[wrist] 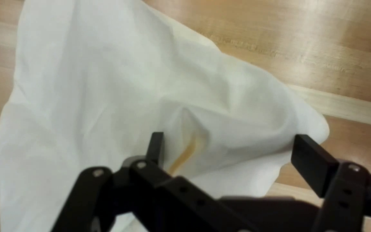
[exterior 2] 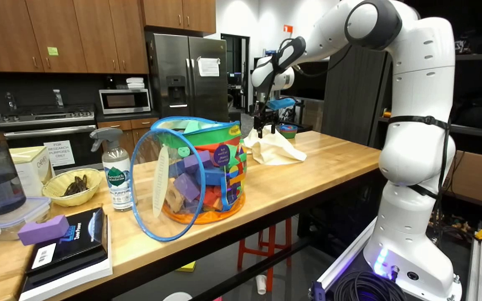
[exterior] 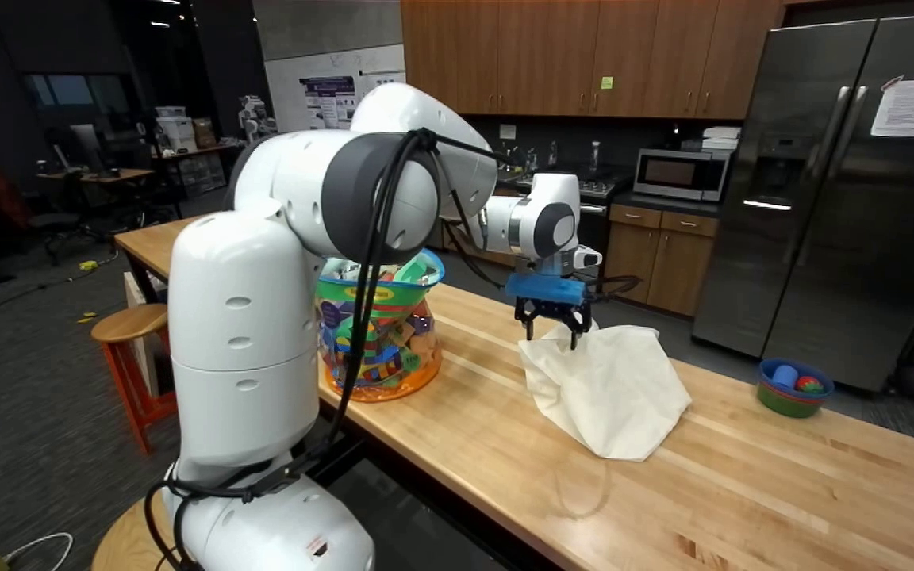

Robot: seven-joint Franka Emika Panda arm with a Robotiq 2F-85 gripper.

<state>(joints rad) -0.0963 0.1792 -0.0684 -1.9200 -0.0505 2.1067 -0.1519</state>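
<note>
Pale cloth (wrist: 121, 87) partly beyond the wrist view's edges

Cloth (wrist: 108, 80): soft-looking matt fabric, crinkled
Tabletop (exterior: 743, 468): smooth wood, glossy under the light
Gripper fingers (wrist: 314, 162): matt; plastic or metal, unclear which
Arm shell (exterior: 243, 317): smooth, softly glossy
Block bag (exterior 2: 218, 136): clear shiny plastic
Purple block (exterior 2: 43, 230): matt, foam-like
Refrigerator (exterior: 806, 214): smooth metal, reflective
Cabinets (exterior: 576, 55): grained wood, satin finish

Exterior views across tabletop (exterior: 782, 476), sharing cloth (exterior: 608, 388); wrist view close overhead
</note>
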